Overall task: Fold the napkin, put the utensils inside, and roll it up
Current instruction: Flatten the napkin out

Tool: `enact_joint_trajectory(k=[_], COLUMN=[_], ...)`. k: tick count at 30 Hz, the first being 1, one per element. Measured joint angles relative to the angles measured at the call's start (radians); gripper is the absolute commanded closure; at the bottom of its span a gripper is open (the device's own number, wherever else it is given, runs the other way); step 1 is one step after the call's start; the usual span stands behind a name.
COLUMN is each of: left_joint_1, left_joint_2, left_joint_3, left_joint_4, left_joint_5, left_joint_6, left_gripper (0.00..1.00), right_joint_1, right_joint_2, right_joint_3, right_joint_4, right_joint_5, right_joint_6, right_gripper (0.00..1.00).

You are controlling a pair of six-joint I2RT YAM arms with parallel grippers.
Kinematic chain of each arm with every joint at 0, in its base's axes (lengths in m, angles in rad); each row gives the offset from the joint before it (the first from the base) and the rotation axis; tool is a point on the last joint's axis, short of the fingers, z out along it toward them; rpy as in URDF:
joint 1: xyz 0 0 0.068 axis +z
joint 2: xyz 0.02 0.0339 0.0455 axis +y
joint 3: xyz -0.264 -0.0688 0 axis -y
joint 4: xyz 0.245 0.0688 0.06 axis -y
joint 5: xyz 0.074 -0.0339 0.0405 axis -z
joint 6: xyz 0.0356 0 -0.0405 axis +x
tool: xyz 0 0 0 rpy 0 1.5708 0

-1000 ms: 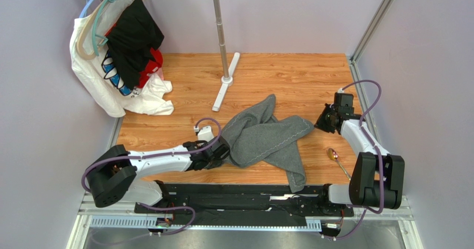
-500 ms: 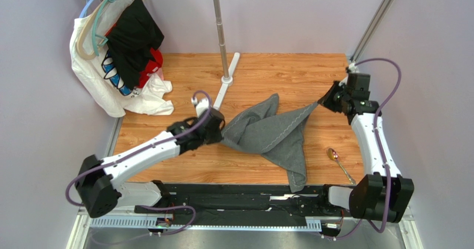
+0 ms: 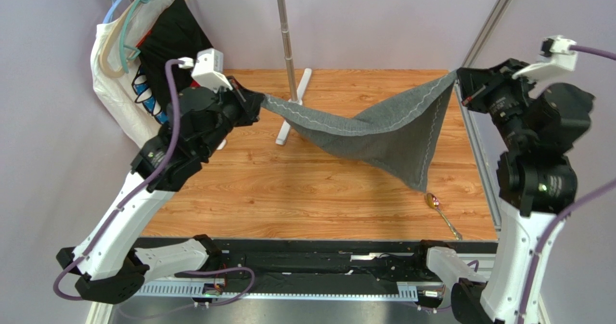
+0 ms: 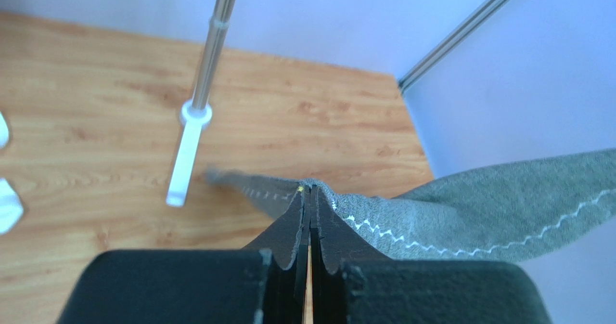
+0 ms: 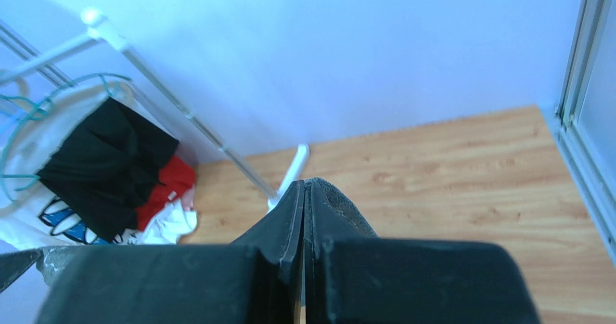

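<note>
Two robot arms are holding a dark grey napkin (image 3: 383, 132) stretched in the air between them, over a wooden table (image 3: 289, 187). The left gripper (image 3: 249, 101) is pinching one corner, its jaws pressed together on the cloth, close to the clothes (image 3: 166, 57) hanging at the far left. The right gripper (image 3: 460, 86) is clamping another corner at the far right. The napkin is sagging in the middle, showing its pale stitched edge. A loose corner is dangling right by a spoon (image 3: 434, 201) lying on the table; whether the two are touching is unclear.
</note>
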Motion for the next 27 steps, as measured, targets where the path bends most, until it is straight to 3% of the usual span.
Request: enact_joint_trajectory(k=[9,15,17,21,27], left_joint_1=[0.0,0.0,0.0,0.0,0.056], left_joint_2=[-0.006,-0.03,-0.019,0.072,0.37], left_joint_3=[0.414,0.545,0.555,0.533,0.447], left_joint_4=[-0.103,-0.139,-0.141,-0.134,-0.098], left_joint_5=[0.008,0.037,0.051,0.063,0.102], left_joint_6=[0.119,0.154,0.158,0.175,0.19], left_gripper=[1.0,1.0,1.0,1.0,1.0], right_joint_1=[0.0,0.0,0.0,0.0,0.0], right_joint_2=[-0.117,-0.163,-0.166,-0.163,-0.032], right_joint_3=[0.304,0.381,0.348,0.131,-0.223], right_joint_4=[-0.115,-0.128,-0.121,-0.078,-0.014], right_joint_5=[0.056,0.083,0.091,0.124,0.22], right_joint_6=[-0.005,-0.004,-0.004,-0.004,-0.021], right_gripper=[1.0,1.0,1.0,1.0,1.0])
